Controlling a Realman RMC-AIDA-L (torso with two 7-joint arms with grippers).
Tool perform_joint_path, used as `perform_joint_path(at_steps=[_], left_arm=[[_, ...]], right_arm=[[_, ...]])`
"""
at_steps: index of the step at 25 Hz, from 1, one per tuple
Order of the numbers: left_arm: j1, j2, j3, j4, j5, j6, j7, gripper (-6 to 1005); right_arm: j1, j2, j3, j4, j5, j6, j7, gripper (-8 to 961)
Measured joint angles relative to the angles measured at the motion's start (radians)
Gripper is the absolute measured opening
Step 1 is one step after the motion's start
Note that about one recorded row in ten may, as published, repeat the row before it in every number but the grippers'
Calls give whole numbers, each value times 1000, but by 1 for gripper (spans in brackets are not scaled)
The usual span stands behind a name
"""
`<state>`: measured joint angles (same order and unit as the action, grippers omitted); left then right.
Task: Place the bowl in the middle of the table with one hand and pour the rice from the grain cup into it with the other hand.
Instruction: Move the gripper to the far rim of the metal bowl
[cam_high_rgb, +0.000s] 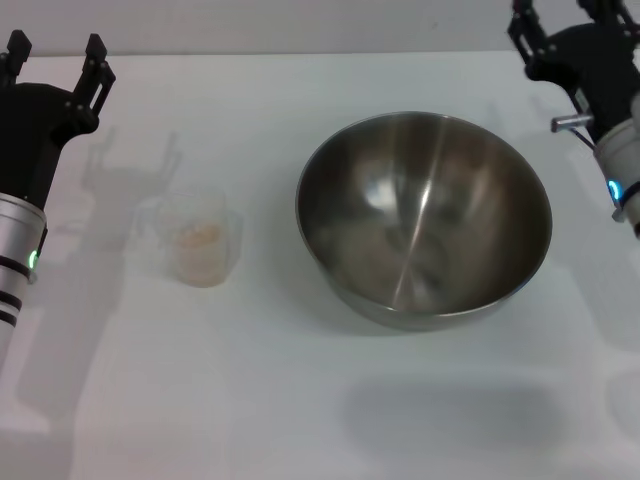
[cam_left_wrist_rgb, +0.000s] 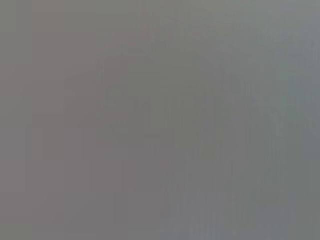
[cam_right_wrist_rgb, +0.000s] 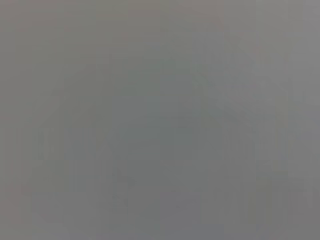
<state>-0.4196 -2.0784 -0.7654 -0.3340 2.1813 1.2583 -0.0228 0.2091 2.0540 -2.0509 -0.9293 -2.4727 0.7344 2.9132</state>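
The large steel bowl (cam_high_rgb: 424, 218) sits upright and empty on the white table (cam_high_rgb: 250, 400), right of the middle. The small clear grain cup (cam_high_rgb: 196, 240) stands to its left with the rice (cam_high_rgb: 201, 234) inside, a pale orange-tinted heap. My left gripper (cam_high_rgb: 56, 50) is at the far left edge, behind and left of the cup, open and empty. My right gripper (cam_high_rgb: 560, 14) is at the top right corner, behind and right of the bowl, open and empty. Both wrist views show only flat grey.
Shadows of the arms fall on the table near the cup and right of the bowl. The table's far edge (cam_high_rgb: 300, 52) runs along the top of the head view.
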Motion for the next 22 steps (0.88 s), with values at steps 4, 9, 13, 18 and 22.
perform_joint_path(at_steps=[4, 9, 13, 18, 22], left_arm=[[3, 0, 0, 0, 0, 0, 0, 811], [4, 0, 0, 1, -3, 0, 0, 811], [4, 0, -3, 0, -5, 1, 0, 811], [3, 0, -7, 0, -6, 1, 0, 811], [1, 0, -8, 0, -6, 2, 0, 811]], right_arm=[[-103, 5, 108, -282, -93, -384, -1, 654], [-161, 12, 237, -587, -107, -866, -1, 654], [-129, 20, 375, -744, -104, -1279, 0, 653], [39, 20, 586, -813, -97, -1804, 2, 653], [186, 17, 745, -755, -58, -2108, -23, 653]])
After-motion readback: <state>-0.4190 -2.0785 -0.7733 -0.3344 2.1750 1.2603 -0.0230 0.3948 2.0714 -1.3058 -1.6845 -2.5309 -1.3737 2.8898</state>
